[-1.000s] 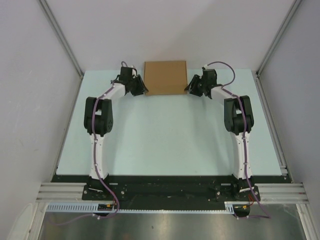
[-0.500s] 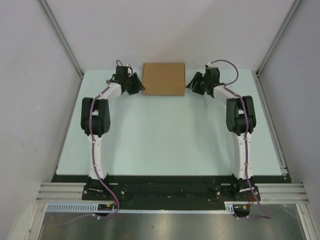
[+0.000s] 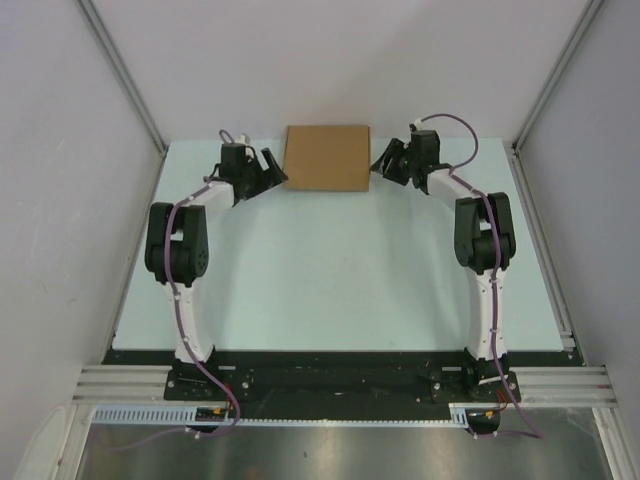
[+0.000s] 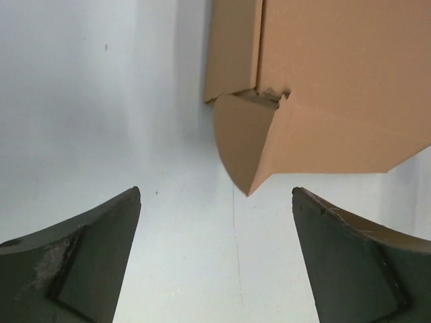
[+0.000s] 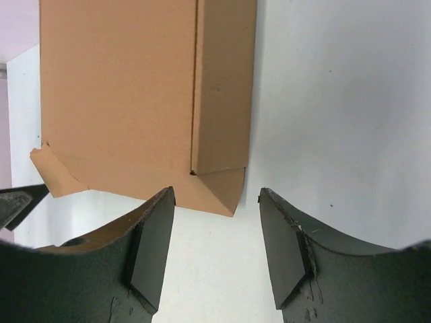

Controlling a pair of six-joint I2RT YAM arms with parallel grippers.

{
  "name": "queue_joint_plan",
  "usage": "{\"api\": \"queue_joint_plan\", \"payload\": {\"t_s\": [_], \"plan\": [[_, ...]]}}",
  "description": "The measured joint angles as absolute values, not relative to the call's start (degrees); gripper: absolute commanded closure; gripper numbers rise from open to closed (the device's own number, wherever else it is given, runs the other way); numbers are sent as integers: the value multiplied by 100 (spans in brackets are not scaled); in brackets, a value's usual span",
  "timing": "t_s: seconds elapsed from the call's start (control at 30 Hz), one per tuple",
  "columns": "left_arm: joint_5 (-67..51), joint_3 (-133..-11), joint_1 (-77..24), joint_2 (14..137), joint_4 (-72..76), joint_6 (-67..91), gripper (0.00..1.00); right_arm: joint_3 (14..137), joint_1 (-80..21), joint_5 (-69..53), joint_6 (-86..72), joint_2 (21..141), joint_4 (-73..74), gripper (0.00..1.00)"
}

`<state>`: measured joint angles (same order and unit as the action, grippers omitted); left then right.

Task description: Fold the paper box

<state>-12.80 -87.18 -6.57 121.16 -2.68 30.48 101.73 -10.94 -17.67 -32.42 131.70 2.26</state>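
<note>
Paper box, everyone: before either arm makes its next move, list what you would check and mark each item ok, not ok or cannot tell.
1. Left fingers open and clear of the paper box: ok.
2. Right fingers open, clamping nothing: ok; a box corner sits at their gap.
3. Box looks closed and flat from above: ok.
4. Corner flap tucked in: not ok, it sticks out.
5. Box resting on the table, between both arms: ok.
6. Far side closed: cannot tell.
</note>
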Motion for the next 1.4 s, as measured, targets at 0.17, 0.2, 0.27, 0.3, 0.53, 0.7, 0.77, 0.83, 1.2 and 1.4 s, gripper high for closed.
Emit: {"api": "queue_joint_plan", "payload": {"t_s": [0.17,0.2,0.27,0.3,0.53,0.7,0.77,0.83,1.2,1.4], "plan": [[-1116,-7981,-657,11795,429,3055,0,9913,-1258,-1557,-3070,12949,58,41],[-1129,-7920,-657,11769,565,3044,0,9900,-1297,-1525,-3024,12927,43,41],[-1234,-7791,-657,11714,840,3037,2,9898,-1352,-1476,-2965,12908,21,41],[-1286,-7703,-657,11681,1007,3037,5,9898,-1372,-1466,-2943,12908,5,41],[-1734,-7553,-659,11646,1671,3096,20,9944,-1426,-1417,-2851,12919,25,41],[-1925,-7712,-703,11791,1841,3131,25,10149,-1382,-1398,-2838,13015,30,41],[-1953,-7852,-729,11909,1857,3140,27,10230,-1374,-1391,-2836,13063,32,41],[-1973,-8009,-768,12042,1850,3138,27,10302,-1363,-1387,-2829,13098,45,41],[-1898,-8799,-945,12554,1179,2932,26,10728,-1330,-1251,-2683,13364,303,39],[-1745,-9021,-967,12678,790,2781,25,10919,-1291,-1192,-2628,13625,456,37]]}}
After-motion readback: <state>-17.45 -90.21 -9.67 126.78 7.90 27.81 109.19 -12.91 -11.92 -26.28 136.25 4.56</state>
